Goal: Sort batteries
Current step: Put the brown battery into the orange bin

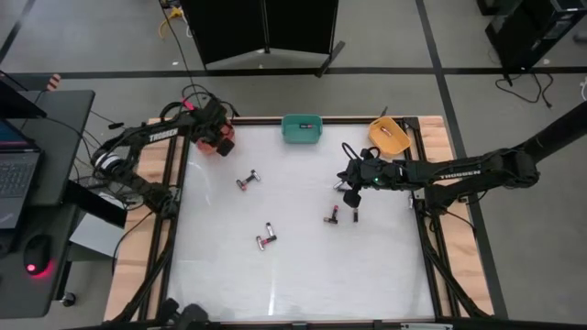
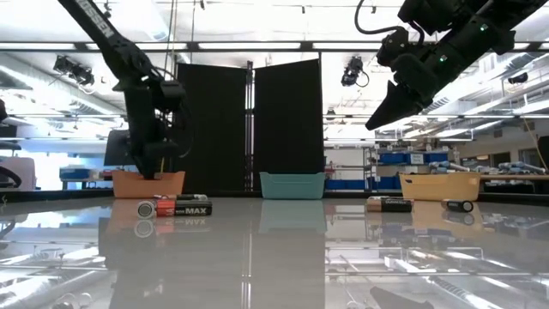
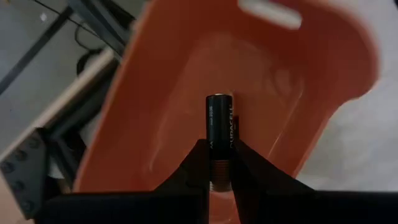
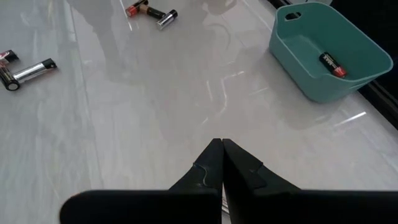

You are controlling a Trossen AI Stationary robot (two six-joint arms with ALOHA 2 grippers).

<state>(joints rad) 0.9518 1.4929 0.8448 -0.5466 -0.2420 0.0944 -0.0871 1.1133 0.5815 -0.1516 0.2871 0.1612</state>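
My left gripper (image 3: 221, 152) is over the orange bin (image 3: 186, 81) at the table's far left corner, fingers reaching down into the orange bin (image 2: 147, 183), shut on a dark battery (image 3: 219, 121). My right gripper (image 4: 222, 146) is shut on nothing and hangs well above the table's right half (image 1: 353, 183). Loose batteries lie flat on the table in groups: one of three, another (image 1: 266, 240) of three, and a third (image 1: 341, 216) just on the near side of my right gripper. A dark and red battery (image 4: 333, 64) lies in the teal bin (image 4: 311, 56). My left gripper pinches the dark battery between its two fingers by one end (image 3: 219, 167). The fingers come from above, pointing down, and the battery lies along them. Its free end (image 3: 219, 99) sticks out past the fingertips into the orange bin; whether it touches the bin's floor cannot be told.
Three bins stand along the far edge: orange (image 1: 218, 139), teal (image 1: 301, 128), yellow (image 1: 389, 136) with something dark in it. The table has a wooden frame (image 1: 174, 229). A laptop and a mouse sit on a side desk (image 1: 27, 183) to the left.
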